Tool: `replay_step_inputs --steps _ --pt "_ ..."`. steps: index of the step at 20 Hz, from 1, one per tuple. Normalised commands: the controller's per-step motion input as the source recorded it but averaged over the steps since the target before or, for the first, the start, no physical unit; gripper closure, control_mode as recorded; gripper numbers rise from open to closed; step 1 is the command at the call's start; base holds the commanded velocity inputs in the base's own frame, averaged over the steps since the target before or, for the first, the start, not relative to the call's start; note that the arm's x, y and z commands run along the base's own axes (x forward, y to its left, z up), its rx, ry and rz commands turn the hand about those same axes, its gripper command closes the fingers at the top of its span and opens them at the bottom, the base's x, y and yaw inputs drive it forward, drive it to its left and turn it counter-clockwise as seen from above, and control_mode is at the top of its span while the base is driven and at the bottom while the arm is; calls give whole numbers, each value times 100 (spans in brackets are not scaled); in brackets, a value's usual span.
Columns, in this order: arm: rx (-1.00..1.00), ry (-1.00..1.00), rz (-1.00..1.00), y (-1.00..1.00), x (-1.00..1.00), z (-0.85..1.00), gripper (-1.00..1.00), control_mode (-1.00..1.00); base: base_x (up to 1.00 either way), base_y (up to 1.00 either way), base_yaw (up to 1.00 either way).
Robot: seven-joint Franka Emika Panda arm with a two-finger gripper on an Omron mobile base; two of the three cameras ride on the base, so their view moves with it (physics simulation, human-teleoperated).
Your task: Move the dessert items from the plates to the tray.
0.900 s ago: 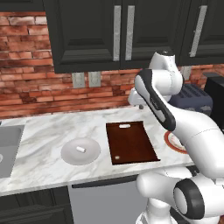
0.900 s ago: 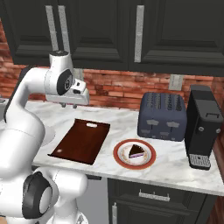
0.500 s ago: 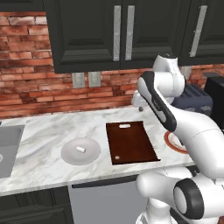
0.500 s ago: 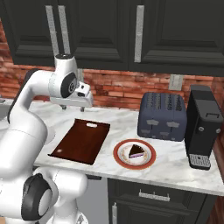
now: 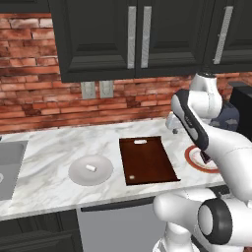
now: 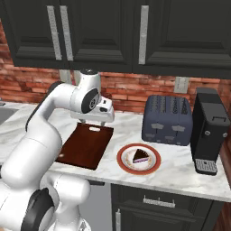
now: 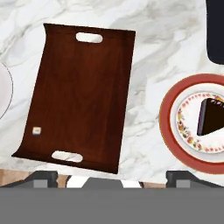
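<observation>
Hand view: your gripper (image 7: 111, 176) hangs high over tray (image 7: 83, 92), jaws apart, empty; wedge (image 7: 211, 116) on red-rimmed plate (image 7: 168, 118) right.

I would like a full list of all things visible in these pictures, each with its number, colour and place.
tray: 1, dark reddish-brown, on the counter between the two plates, nothing on it but a tiny pale dot.
grey plate: 1, light grey, left of the tray.
marshmallow: 1, white, on the grey plate.
red-rimmed plate: 1, white with red-orange rim, right of the tray.
cake wedge: 1, dark brown, on the red-rimmed plate.
toaster: 1, dark blue-grey, against the brick wall.
coffee machine: 1, black, right of the toaster.
counter: 1, white marble.
sink: 1, grey, far left.
cabinets: dark, above the counter.
pincer: 1, dark tips spread apart, holding nothing, high above the tray's near end.
</observation>
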Motion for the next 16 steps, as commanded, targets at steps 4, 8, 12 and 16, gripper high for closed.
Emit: replay_step_inputs --steps 4,8,12,16 --pt "0 23 -3 -49 -3 -21 -100 -100 0 0 0" --pt "0 23 -8 -33 0 -18 -100 -100 0 0 0" --pt "0 24 -18 -22 0 -14 -100 -100 0 0 0" --pt "0 22 -15 -34 0 -18 -100 -100 0 0 0"
